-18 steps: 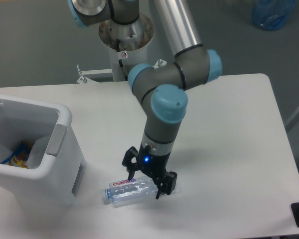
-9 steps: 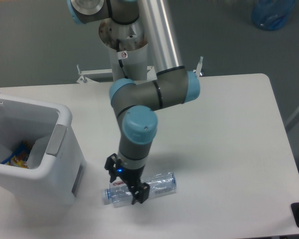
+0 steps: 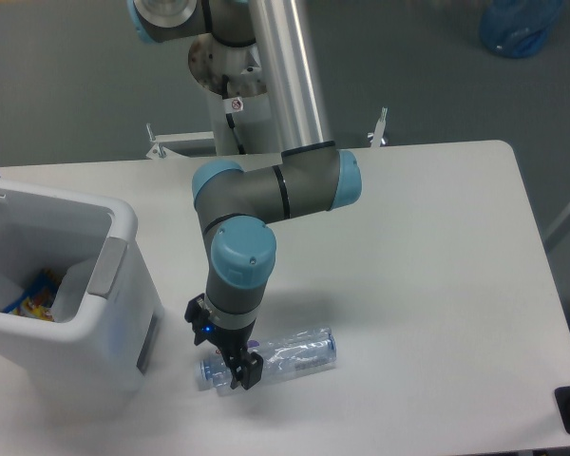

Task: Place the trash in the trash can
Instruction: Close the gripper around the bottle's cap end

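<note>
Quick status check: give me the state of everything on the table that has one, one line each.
Plastic bottle: crushed, lying on its side on the table, right of the bin.
Trash can: upright, no lid on it, some colourful litter inside.
Gripper: low over the bottle's left end, fingers astride it; it has not closed.
Table: white, carrying bin and bottle.

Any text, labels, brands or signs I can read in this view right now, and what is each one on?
None can be read for certain.
Bottle: its label is hidden behind the pincer.
Small red-and-white sticker on the robot base: too small to read.
Colourful wrapper inside the trash can: print too blurred to read.
</note>
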